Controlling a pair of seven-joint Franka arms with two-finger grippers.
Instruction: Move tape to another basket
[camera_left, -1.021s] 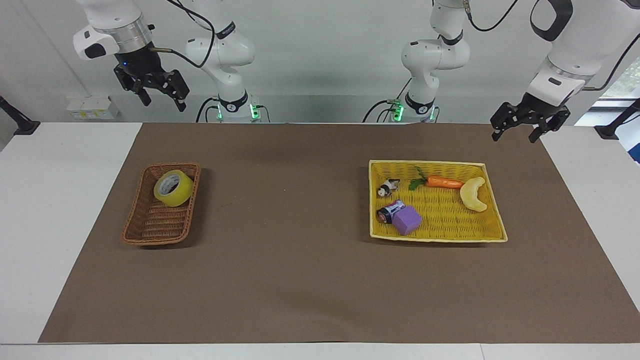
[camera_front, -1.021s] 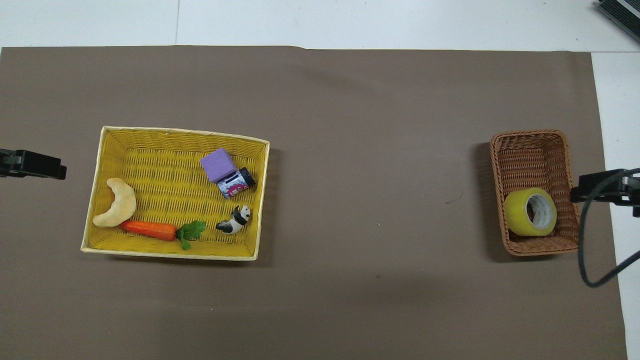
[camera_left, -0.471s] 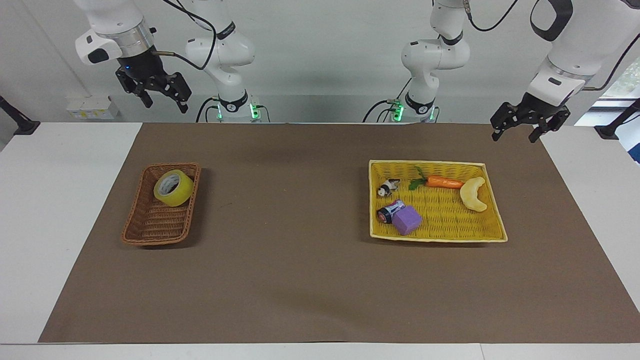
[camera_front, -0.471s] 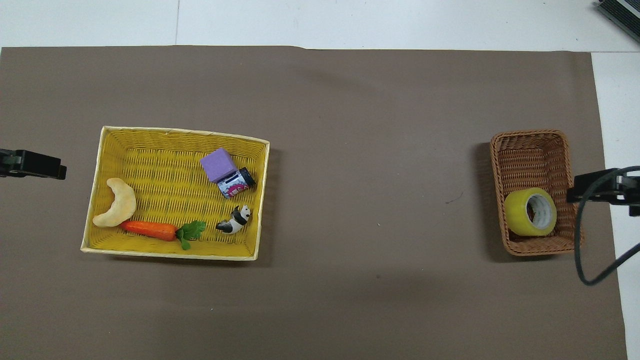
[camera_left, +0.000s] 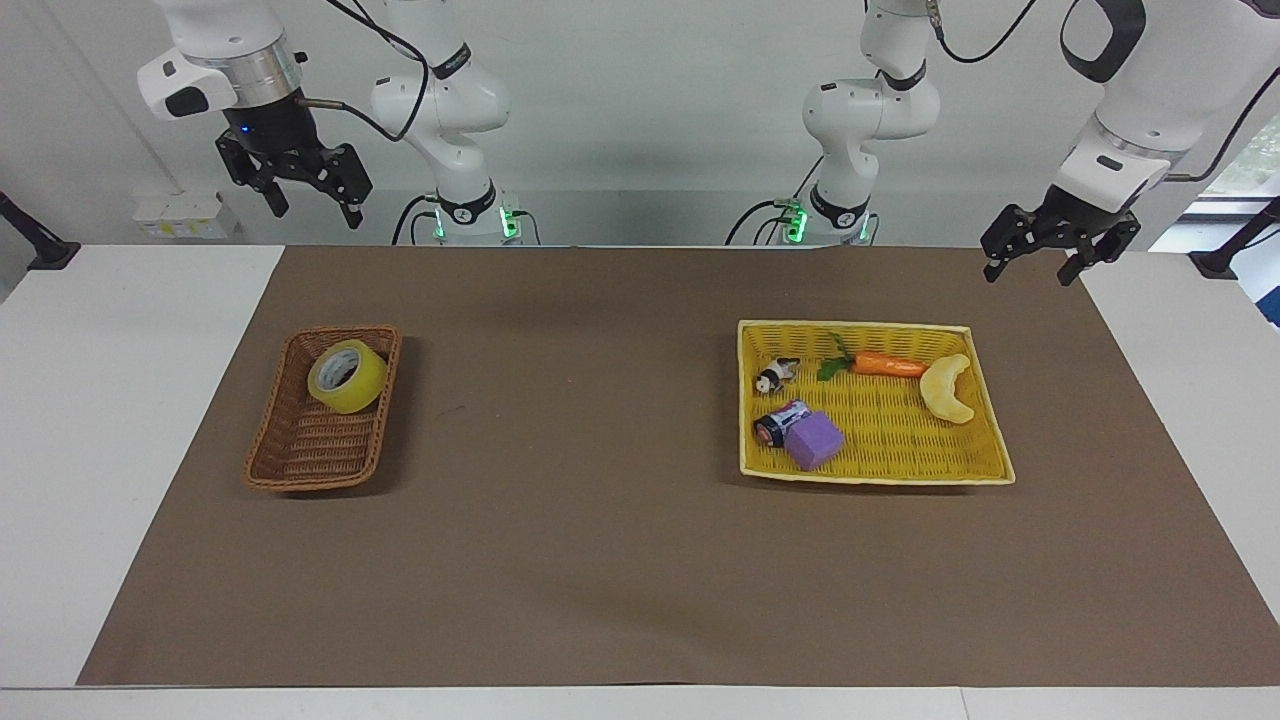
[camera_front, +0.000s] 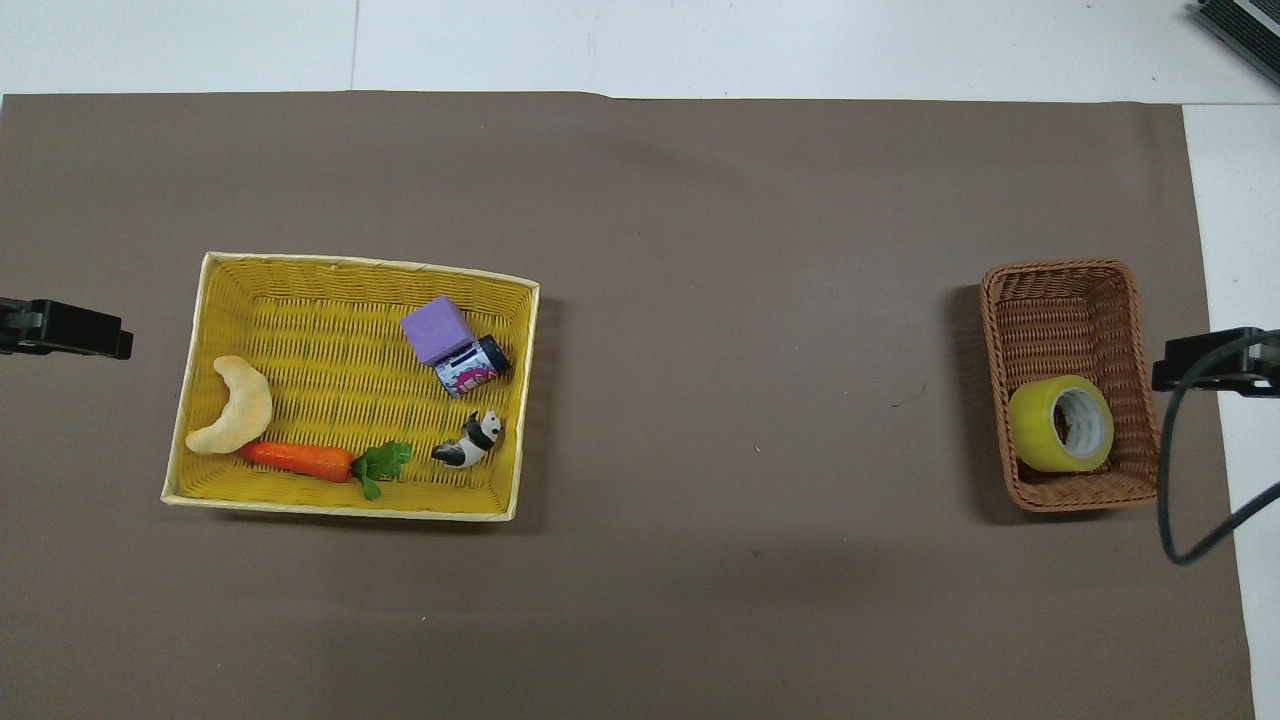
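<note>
The yellow tape (camera_left: 347, 376) (camera_front: 1061, 424) leans in the brown wicker basket (camera_left: 300, 455) (camera_front: 1060, 300), at the end of it nearer to the robots. My right gripper (camera_left: 313, 214) (camera_front: 1215, 362) hangs open and empty high in the air, just off the basket's side toward the right arm's end of the table. My left gripper (camera_left: 1030, 273) (camera_front: 65, 330) waits open and empty in the air off the yellow tray's side, toward the left arm's end.
A wide yellow woven tray (camera_left: 900, 470) (camera_front: 340, 265) lies toward the left arm's end of the brown mat. It holds a pale crescent toy (camera_left: 948, 388), a carrot (camera_left: 885, 365), a panda figure (camera_left: 776, 376), a purple block (camera_left: 814, 440) and a small can (camera_left: 778, 423).
The right gripper has shifted a little toward its own end of the table and turned slightly. The left gripper, the tape and both baskets have not moved.
</note>
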